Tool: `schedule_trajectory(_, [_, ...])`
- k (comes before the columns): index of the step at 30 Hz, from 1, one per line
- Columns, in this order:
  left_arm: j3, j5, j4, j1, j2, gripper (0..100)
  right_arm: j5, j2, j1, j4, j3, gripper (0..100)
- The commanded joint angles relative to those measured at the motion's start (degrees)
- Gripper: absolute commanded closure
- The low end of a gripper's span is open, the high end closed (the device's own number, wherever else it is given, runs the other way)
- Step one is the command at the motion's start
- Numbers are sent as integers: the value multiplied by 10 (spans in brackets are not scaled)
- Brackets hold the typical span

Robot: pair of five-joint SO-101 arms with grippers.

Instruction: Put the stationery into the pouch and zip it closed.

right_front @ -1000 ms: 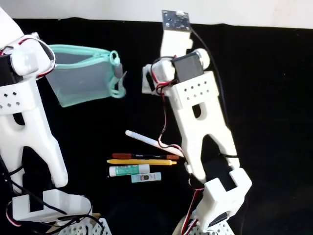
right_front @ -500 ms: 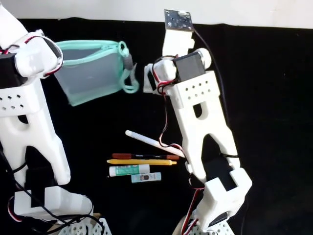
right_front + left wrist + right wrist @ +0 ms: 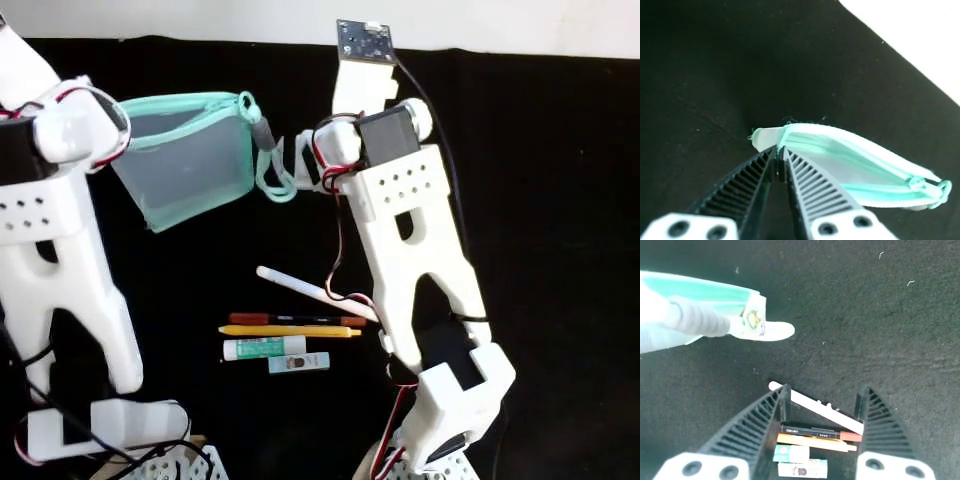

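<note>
A mint-green pouch (image 3: 190, 155) hangs above the table at the back left. My left gripper (image 3: 777, 159) is shut on its one end, seen edge-on as the pouch (image 3: 855, 167) stretches away from it. The other end carries a grey zipper pull (image 3: 695, 320) and a loop, close beside the right arm's wrist (image 3: 310, 160). My right gripper (image 3: 822, 390) is open with nothing in it, just short of that end of the pouch (image 3: 700, 297). Below it on the black cloth lie a white pen (image 3: 300, 287), a red-capped pen (image 3: 295, 320), a yellow pencil (image 3: 290, 331), a glue stick (image 3: 265, 347) and a small eraser (image 3: 298, 362).
Both arm bases stand at the table's front edge, the left one (image 3: 100, 425) and the right one (image 3: 450, 420). The stationery lies between them. Black cloth (image 3: 550, 200) stretches bare to the right. A white wall strip (image 3: 500, 25) runs along the back.
My left arm has carried the pouch to the right, bringing its zipper end up to the right arm's wrist. The right arm and the stationery have kept still.
</note>
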Motion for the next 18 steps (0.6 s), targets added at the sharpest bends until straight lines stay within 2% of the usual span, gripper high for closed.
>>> schedule_trajectory(1, [28, -42, 4, 6, -1, 993, -6, -3, 22, 0, 0, 782])
schedule_trajectory(6, [51, -110, 4, 6, -1, 992, -6, -3, 38, 0, 0, 782])
schedule_trajectory(13, [51, -149, 4, 8, 0, 990, -6, -3, 37, 0, 0, 782])
schedule_trajectory(18, [51, -149, 4, 8, 0, 891, -6, -3, 37, 0, 0, 782])
